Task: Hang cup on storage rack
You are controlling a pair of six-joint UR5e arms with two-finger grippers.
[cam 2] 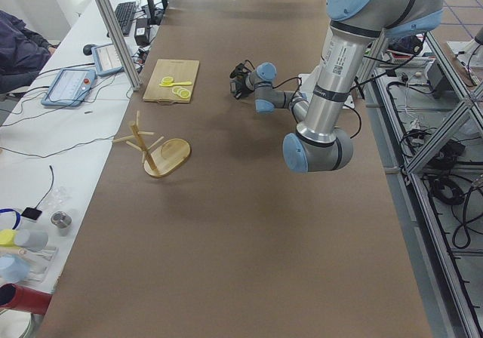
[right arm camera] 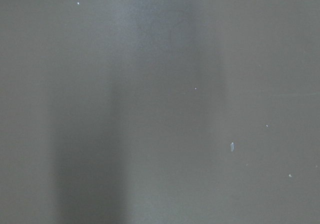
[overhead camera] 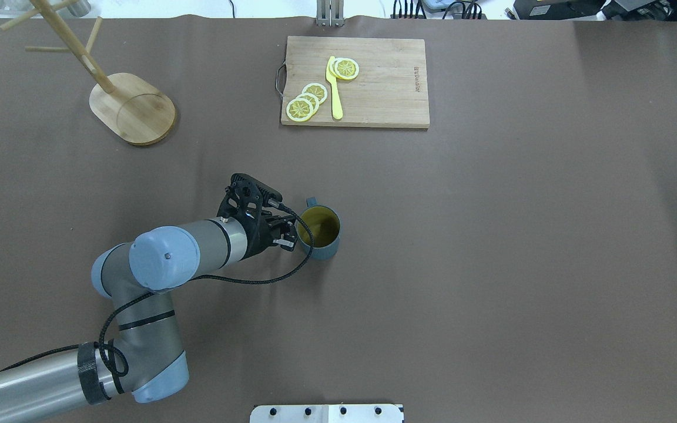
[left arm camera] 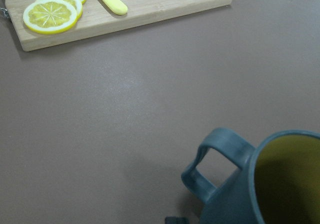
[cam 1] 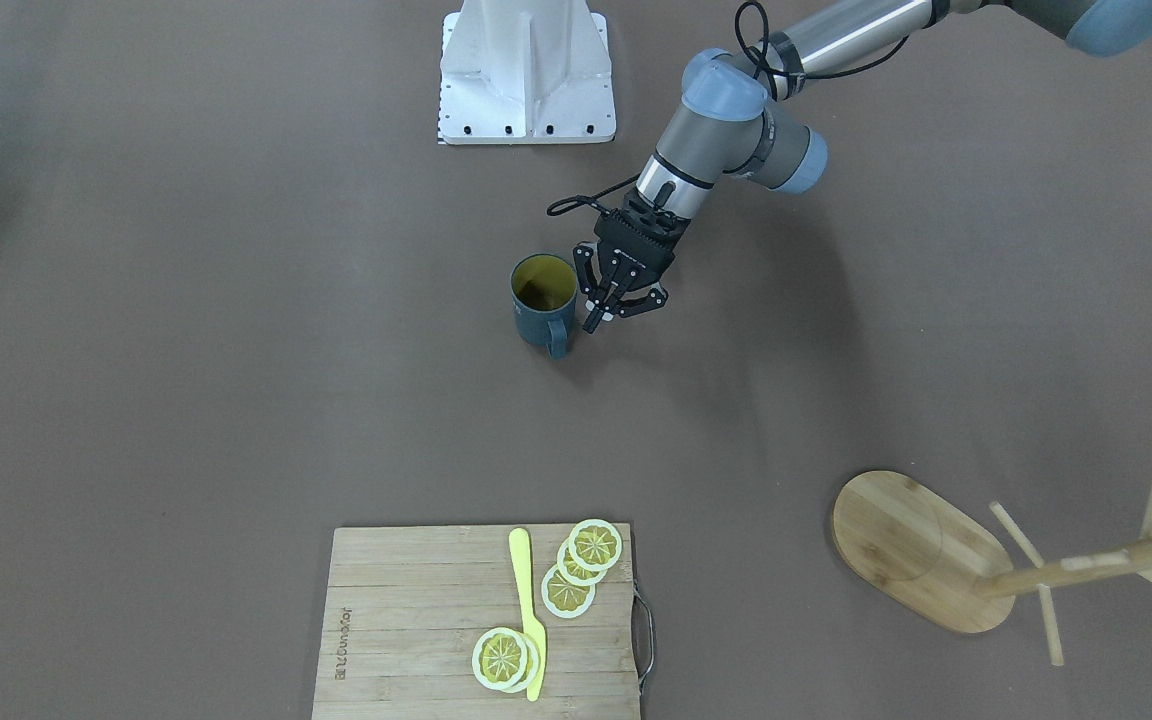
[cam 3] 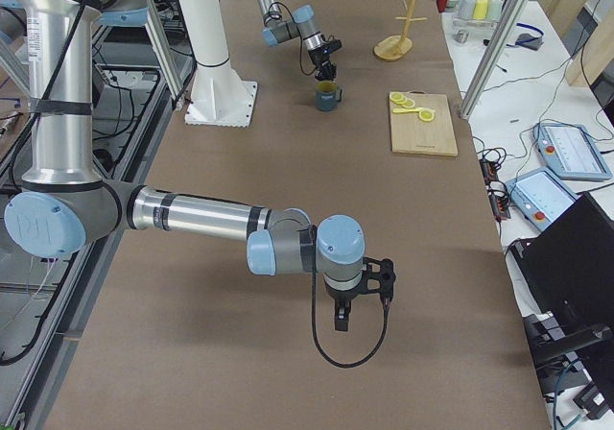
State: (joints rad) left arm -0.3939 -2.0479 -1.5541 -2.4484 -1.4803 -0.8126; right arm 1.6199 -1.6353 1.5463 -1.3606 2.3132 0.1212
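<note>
The dark slate-blue cup (cam 1: 539, 308) stands upright mid-table, yellow-olive inside, its handle (cam 1: 558, 341) pointing away from the robot. It also shows in the overhead view (overhead camera: 318, 234) and the left wrist view (left arm camera: 250, 191). My left gripper (cam 1: 623, 308) is shut and empty, low beside the cup on the robot's left side, not around it. The bamboo storage rack (cam 1: 914, 552) stands at the far left corner (overhead camera: 133, 109), its pegs bare. My right gripper (cam 3: 361, 298) hangs over bare table near the robot's right end; I cannot tell if it is open or shut.
A wooden cutting board (overhead camera: 382, 94) with lemon slices (overhead camera: 306, 101) and a yellow knife (overhead camera: 334, 88) lies at the far middle. The robot's white base plate (cam 1: 526, 85) sits at the near edge. The right wrist view shows only brown table.
</note>
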